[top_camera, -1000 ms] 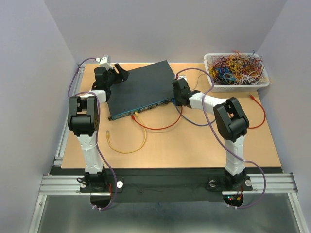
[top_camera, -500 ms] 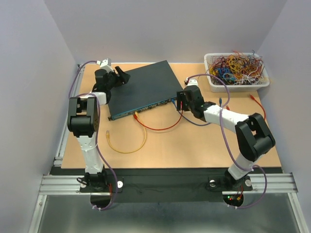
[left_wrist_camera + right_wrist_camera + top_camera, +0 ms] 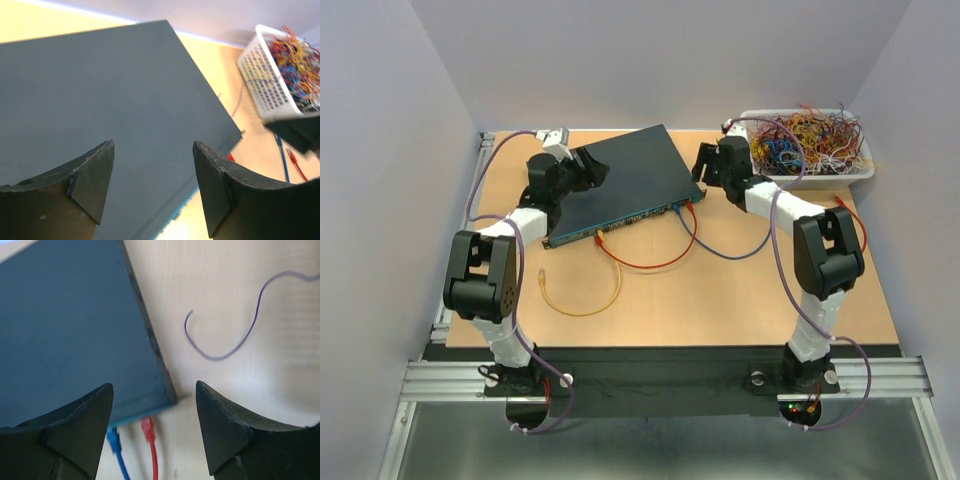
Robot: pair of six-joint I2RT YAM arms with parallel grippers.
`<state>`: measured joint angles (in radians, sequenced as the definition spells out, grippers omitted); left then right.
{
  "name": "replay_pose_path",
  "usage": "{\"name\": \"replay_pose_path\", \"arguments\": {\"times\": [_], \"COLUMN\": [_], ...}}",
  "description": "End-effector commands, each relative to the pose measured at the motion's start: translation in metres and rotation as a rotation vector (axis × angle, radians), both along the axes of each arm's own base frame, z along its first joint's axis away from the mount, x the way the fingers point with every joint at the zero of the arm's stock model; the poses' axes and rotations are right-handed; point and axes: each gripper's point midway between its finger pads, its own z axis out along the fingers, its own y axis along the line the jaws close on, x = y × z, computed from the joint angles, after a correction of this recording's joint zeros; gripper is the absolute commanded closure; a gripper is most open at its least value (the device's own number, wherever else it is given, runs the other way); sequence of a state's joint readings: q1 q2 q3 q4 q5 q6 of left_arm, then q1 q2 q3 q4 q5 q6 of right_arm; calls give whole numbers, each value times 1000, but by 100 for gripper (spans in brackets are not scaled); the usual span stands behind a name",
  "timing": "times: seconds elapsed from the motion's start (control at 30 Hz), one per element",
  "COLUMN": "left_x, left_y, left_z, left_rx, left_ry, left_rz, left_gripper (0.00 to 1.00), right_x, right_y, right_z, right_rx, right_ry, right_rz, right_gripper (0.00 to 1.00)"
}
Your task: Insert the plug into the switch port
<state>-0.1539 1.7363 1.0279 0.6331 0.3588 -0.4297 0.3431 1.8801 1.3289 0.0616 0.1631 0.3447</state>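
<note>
Both grippers hang spread and empty: our left gripper (image 3: 152,150) over the switch (image 3: 620,180), our right gripper (image 3: 154,390) above its 3 o'clock corner. The switch port (image 3: 620,222) row faces 6 o'clock, with the red plug (image 3: 147,426) and blue plug (image 3: 114,436) at its right end. We judge the risk to be a half-seated plug tugged loose if a finger snags the red cable (image 3: 650,263).

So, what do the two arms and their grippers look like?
Both the left arm and the right arm have white tubular links and bulky black joint housings. A thin purple cable loops along each. The left gripper and right gripper have two black wedge-shaped fingers.
</note>
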Motion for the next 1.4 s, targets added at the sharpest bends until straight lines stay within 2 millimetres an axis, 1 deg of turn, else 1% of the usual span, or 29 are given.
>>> {"name": "replay_pose_path", "arguments": {"times": [0.0, 0.03, 0.07, 0.1, 0.17, 0.2, 0.27, 0.3, 0.37, 0.4, 0.43, 0.5, 0.53, 0.63, 0.7, 0.8, 0.87, 0.9, 0.97, 1.03, 1.07, 1.1, 1.2, 1.37], "left_x": [-23, -27, -31, -33, -36, -39, -42, -44, -47, -48, -49, -52, -53, -57, -59, -61, -61, -62, -63, -64, -66, -67, -69, -71], "left_y": [-9, -15, -17, -19, -23, -26, -29, -30, -29, -29, -28, -27, -27, -26, -25, -24, -25, -26, -27, -27, -28, -28, -27, -27], "left_z": [-3, -4, -8, -7, -7, -6, -5, -1, -1, 3, 3, 2, 5, 6, 5, 4, 4, 4, 6, 6, 7, 8, 7, 10], "left_rx": [31, 30, 33, 34, 33, 32, 32, 30, 31, 29, 29, 32, 31, 31, 31, 29, 28, 28, 25, 25, 24, 24, 24, 19], "left_ry": [-2, 2, 12, 10, 10, 10, 9, 2, 3, -6, -6, -2, -8, -11, -9, -7, -6, -6, -10, -9, -11, -12, -12, -16], "left_rz": [-8, -17, -20, -19, -23, -29, -33, -36, -35, -33, -30, -29, -29, -26, -23, -21, -20, -24, -26, -24, -29, -28, -25, -24], "left_gripper": [25, 25, 25, 25, 25, 25, 26, 25, 25, 25, 25, 25, 25, 25, 25, 25, 26, 25, 25, 25, 25, 25, 25, 25], "right_x": [38, 46, 50, 52, 58, 59, 59, 58, 54, 53, 50, 49, 46, 40, 31, 12, 1, -9, -21, -34, -41, -46, -57, -78], "right_y": [12, 17, 20, 27, 35, 36, 39, 41, 46, 47, 47, 45, 43, 41, 39, 45, 52, 54, 62, 64, 62, 63, 66, 80], "right_z": [22, 33, 21, 21, 21, 7, -3, -15, -24, -34, -40, -50, -57, -66, -73, -74, -73, -76, -78, -81, -86, -84, -87, -92], "right_rx": [106, 125, 120, 135, 155, 153, 154, 157, 171, 168, 167, 158, 149, 127, 113, 102, 98, 96, 106, 104, 102, 107, 127, 152], "right_ry": [-70, -92, -74, -72, -69, -42, -15, 8, 35, 56, 75, 98, 120, 146, 184, 213, 225, 240, 259, 278, 296, 299, 325, 365], "right_rz": [52, 81, 87, 122, 151, 147, 157, 162, 191, 190, 192, 181, 177, 172, 176, 195, 213, 220, 236, 228, 225, 223, 232, 284], "right_gripper": [29, 29, 29, 29, 29, 29, 30, 30, 32, 32, 33, 34, 34, 34, 35, 36, 36, 36, 36, 36, 36, 36, 36, 37]}}
